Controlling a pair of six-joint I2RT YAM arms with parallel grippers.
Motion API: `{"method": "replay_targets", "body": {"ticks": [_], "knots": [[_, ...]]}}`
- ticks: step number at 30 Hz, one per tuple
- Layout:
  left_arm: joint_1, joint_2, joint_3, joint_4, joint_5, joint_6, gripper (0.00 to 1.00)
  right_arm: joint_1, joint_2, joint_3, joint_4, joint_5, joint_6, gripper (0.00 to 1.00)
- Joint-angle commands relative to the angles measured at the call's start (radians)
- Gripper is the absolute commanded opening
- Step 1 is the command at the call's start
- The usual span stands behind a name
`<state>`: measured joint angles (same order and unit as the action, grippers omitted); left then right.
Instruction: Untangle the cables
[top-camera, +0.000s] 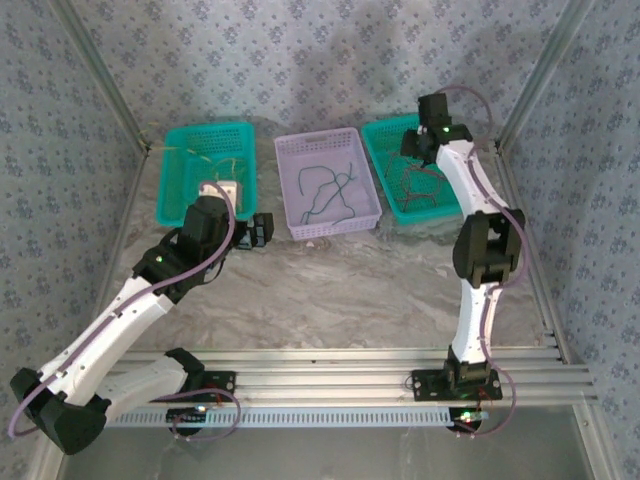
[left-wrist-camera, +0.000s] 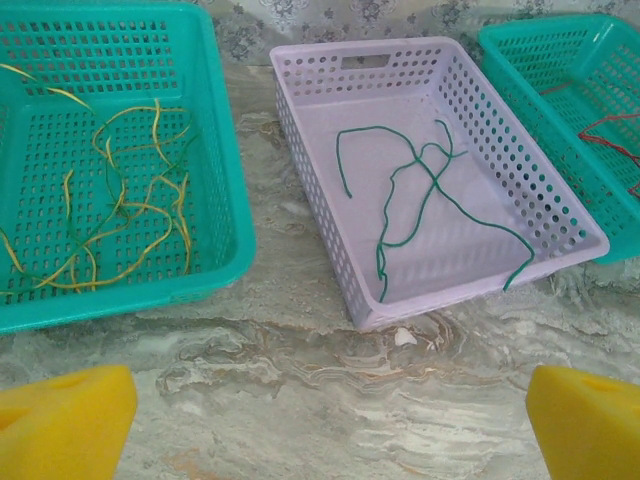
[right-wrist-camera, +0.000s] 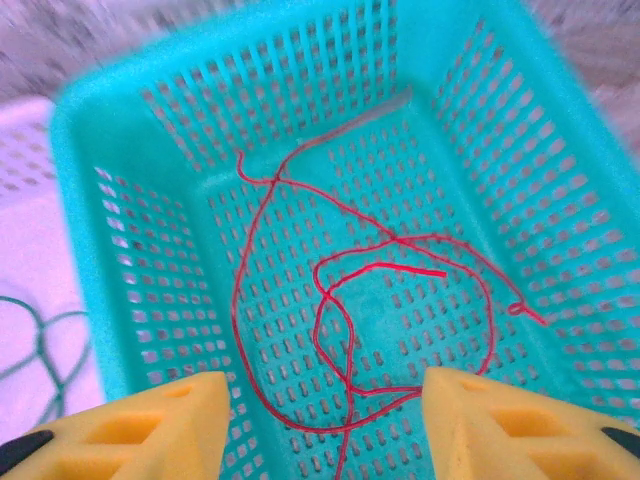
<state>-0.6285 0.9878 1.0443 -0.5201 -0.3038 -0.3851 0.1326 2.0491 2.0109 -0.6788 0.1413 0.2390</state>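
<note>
the red cables (right-wrist-camera: 397, 241) lie in loose loops on the floor of the right teal basket (right-wrist-camera: 100, 250), crossing one another near the middle, with 1 free end pointing toward 3 o'clock. the green cables (left-wrist-camera: 430, 178) rest in the lavender basket (left-wrist-camera: 310, 170), their strands crossing once or twice and 1 end trailing toward the 5 o'clock corner. the yellow cables (left-wrist-camera: 157, 120) sprawl across the left teal basket (left-wrist-camera: 235, 180); a darker strand may run among them, too thin to be sure

seen from above, the 3 baskets sit in a row on the marble table (top-camera: 330, 290), at 10, 12 and 2 o'clock of its middle

the right gripper (right-wrist-camera: 330, 420) hangs over the red heap, its yellow fingers (right-wrist-camera: 150, 430) parted, and they appear to grasp nothing. the left gripper (left-wrist-camera: 330, 430) hovers by the front right corner of the left teal basket, spread wide and empty

as a judgement, the task looks close to done: each colour has its own basket and no cable lies loose on the table. what seems left is small: the crossings inside each basket, mostly the red loops under the right gripper, and a check of that doubtful dark strand among the yellow
</note>
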Motion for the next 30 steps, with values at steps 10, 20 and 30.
{"method": "replay_targets", "body": {"ticks": [10,20,30], "knots": [[0.067,0.022,0.009,-0.002,-0.098,0.006,1.00,0.013,-0.611,-0.697,0.517,-0.013,-0.009,0.95],[0.249,0.017,-0.138,0.127,-0.204,0.059,1.00,-0.027,-0.809,-1.103,0.606,0.066,-0.139,1.00],[0.397,0.048,-0.335,0.343,-0.306,0.100,1.00,-0.056,-0.703,-1.314,0.822,0.172,-0.166,1.00]]}}
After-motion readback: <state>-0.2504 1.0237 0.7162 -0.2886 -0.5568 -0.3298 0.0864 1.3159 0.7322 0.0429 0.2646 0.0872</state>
